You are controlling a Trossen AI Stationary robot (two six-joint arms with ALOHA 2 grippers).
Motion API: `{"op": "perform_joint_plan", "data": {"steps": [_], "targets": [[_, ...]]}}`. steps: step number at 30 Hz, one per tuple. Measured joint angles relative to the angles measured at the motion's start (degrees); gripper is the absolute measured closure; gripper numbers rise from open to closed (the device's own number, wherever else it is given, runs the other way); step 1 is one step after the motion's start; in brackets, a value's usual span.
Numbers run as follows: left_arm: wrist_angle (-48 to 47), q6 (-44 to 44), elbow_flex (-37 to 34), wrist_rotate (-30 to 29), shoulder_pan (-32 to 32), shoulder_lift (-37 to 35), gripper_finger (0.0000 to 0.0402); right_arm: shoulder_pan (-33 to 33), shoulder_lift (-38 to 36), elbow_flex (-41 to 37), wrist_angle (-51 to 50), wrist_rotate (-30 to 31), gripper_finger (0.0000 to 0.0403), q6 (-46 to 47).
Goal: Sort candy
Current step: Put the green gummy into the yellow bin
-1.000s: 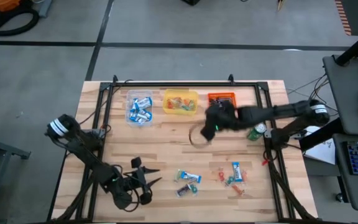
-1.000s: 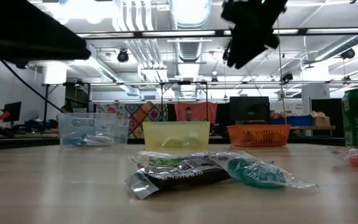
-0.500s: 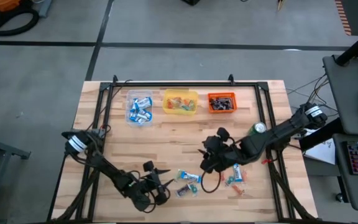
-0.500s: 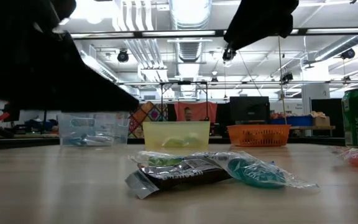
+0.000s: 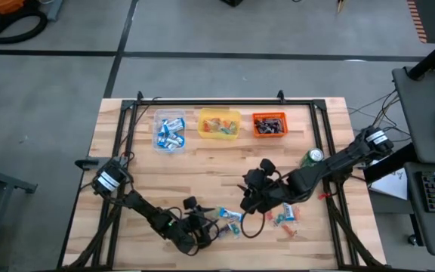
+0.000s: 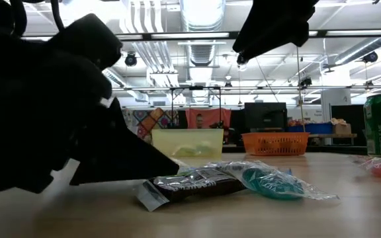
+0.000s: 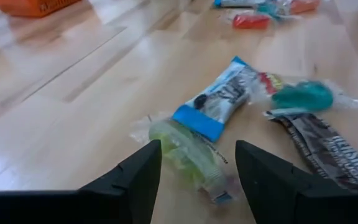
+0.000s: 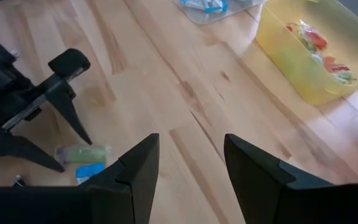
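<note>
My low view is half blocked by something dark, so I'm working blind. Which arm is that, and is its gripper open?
Observer: It is the left gripper, low over the table's near edge. It is open, and a green-wrapped sweet lies between its fingers.
Operator: Is the right one holding anything?
Observer: No. The right gripper is open and empty, above bare wood.
Operator: What's hidden behind the blockage?
Observer: The clear tub, which has blue-and-white sweets in it.
</note>
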Motion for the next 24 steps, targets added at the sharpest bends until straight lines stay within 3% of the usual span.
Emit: {"op": "perform_joint_plan", "data": {"steps": [6,16,19,24], "targets": [[-2.19,-2.10,-0.76,-0.10,0.00,-0.32,0.0224,0.00,0.42,0.00,0.00,-0.05,0.0232,0.09],[-5.63,-0.62,-0.92,0.46,-0.11,-1.98,0.0341,0.00,1.71,-1.02,3.97,-0.18,0.0232,0.82],[-6.63,3.38,-0.93,0.74,-0.16,-3.53,0.0374,-0.01,3.74,-1.50,8.94,-1.55,0.0230,0.08],[-6.56,13.51,-0.93,-0.39,-0.17,-7.33,0.0396,-0.83,8.28,-1.62,17.64,-9.15,0.0222,-3.26]]}}
